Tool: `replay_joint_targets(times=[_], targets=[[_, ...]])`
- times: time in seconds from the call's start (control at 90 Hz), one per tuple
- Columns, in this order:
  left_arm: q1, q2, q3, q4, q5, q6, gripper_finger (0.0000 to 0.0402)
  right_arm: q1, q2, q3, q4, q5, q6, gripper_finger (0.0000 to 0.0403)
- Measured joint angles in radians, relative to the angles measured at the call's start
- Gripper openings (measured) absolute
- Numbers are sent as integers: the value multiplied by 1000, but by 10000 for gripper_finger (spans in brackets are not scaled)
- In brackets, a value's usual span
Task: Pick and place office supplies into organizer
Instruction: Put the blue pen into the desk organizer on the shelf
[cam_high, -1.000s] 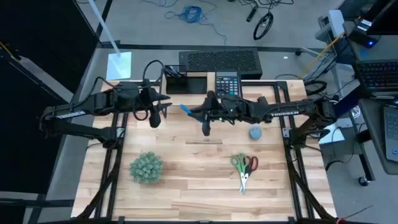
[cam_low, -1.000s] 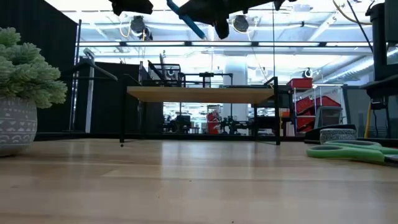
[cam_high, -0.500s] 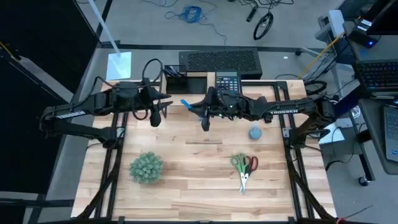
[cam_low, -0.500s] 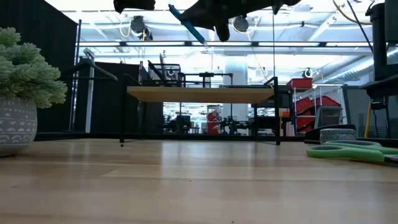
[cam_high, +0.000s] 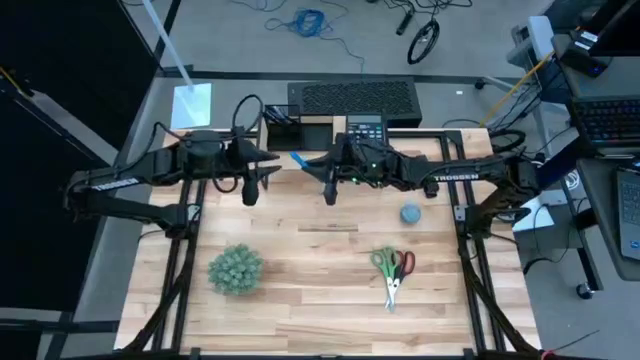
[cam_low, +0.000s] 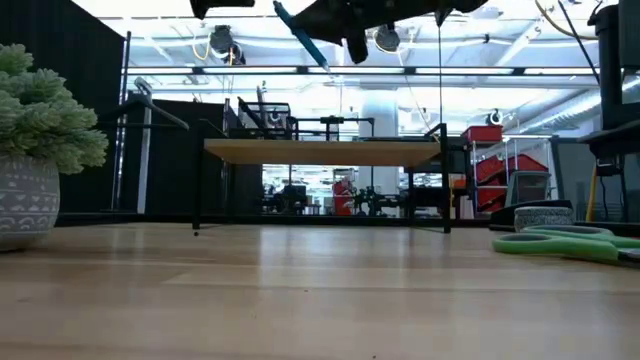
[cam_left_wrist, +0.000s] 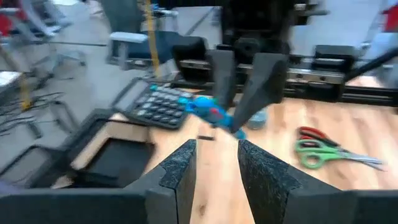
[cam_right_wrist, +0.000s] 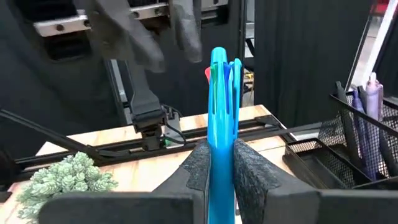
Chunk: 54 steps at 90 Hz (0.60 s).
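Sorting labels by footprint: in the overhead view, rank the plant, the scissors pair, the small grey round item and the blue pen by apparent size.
1. Plant
2. Scissors
3. Small grey round item and blue pen, held high by the right gripper: too close to rank.

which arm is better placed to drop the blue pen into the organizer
The right. Its end effector already grips the blue pen, raised close to the organizer. The left end effector is open and empty.

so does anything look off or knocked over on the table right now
Nothing stands out. The scissors lie flat on the table, and the plant sits upright. The right gripper holds a blue pen in the air near the organizer. The left gripper hangs open beside it.
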<state>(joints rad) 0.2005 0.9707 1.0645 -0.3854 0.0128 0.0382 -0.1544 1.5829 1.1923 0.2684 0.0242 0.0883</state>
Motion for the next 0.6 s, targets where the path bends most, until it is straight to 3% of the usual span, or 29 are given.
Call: replay_joint_targets(times=[0.333,0.6], targets=[[1,-1,0,95,6,-33,220,0,-3,0,147,-55,-22,27],[1,42,0,225,31,-36,234,13,-5,0,252,-83,-40,27]])
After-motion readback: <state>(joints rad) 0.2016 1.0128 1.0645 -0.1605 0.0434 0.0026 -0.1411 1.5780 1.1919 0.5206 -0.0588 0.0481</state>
